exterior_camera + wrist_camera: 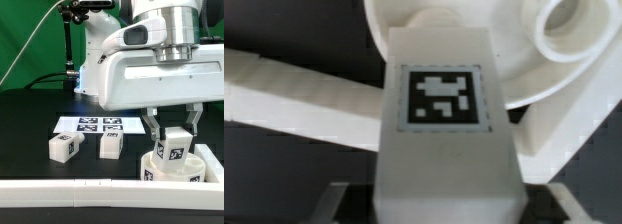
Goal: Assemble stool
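The round white seat (pixel 176 172) sits at the exterior view's right, close to the table's front. My gripper (pixel 172 134) hangs right over it, shut on a white block leg (pixel 176 146) with a tag on its face. The leg's lower end reaches the top of the seat; whether it is seated in it I cannot tell. In the wrist view the held leg (pixel 441 110) fills the middle between my gripper (pixel 448 206) fingers, and the seat's ring (pixel 566 40) curves behind it. Two loose legs (pixel 64 148) (pixel 110 146) lie on the black table at the left.
The marker board (pixel 98 124) lies flat behind the loose legs. A long white L-shaped rail (pixel 60 190) runs along the front edge and turns up beside the seat at the right; it shows as a slanted bar (pixel 295 92) in the wrist view.
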`<state>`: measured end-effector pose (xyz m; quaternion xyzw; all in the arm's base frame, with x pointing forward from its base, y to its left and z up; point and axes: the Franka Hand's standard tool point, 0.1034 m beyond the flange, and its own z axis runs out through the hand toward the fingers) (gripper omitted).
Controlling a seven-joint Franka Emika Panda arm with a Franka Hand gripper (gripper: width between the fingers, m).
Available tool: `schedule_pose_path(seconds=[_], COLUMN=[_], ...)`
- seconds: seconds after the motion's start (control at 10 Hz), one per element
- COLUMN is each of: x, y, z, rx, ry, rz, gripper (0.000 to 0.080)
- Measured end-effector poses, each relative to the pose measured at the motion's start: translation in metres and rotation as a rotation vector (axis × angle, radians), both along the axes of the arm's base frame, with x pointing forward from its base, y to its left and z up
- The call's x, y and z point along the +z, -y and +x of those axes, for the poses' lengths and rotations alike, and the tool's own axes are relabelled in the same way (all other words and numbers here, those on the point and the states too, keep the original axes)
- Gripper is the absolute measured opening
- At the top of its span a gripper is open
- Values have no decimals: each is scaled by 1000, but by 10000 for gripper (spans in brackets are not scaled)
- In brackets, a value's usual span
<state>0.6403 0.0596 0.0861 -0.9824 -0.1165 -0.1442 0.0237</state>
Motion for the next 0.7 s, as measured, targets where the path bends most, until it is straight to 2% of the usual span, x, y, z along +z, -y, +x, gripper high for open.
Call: schedule_pose_path(seconds=[0.2, 0.3, 0.4, 0.5, 0.7], x=[0, 3, 6, 9, 15], y=[0, 2, 1, 0, 1], z=[0, 3, 3, 4, 6], rx=[0, -2, -3, -2, -2], ry=[-2, -4, -4, 1, 5], rz=[0, 1, 2, 2, 3], gripper=[342, 564, 564, 632, 644])
